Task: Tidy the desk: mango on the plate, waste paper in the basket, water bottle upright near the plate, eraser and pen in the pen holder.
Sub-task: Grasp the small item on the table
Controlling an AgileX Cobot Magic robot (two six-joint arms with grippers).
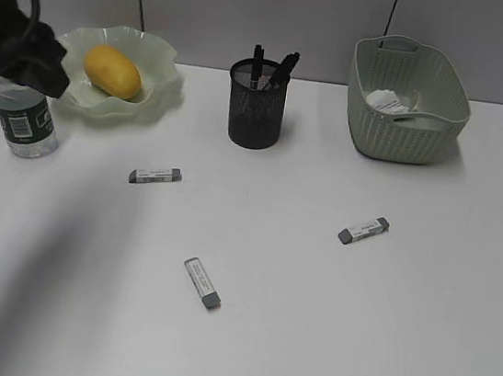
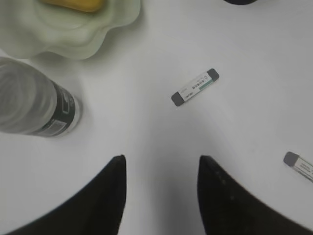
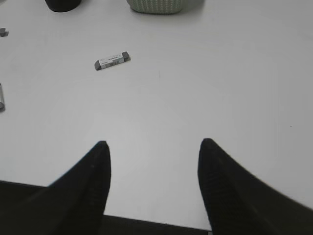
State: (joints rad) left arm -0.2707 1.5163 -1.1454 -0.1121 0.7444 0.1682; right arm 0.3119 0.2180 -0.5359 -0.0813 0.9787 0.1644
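Mango lies in the plate at the desk's far left. Bottle stands upright just beside the plate, on its near-left side. Waste paper sits inside the basket at far right. Pen holder stands between plate and basket, dark pens upright in it. Three erasers lie loose on the desk: left eraser, right eraser, near eraser. Left gripper hangs over bare desk near the bottle, jaws spread, holding nothing. Right gripper is over bare desk, jaws spread, empty.
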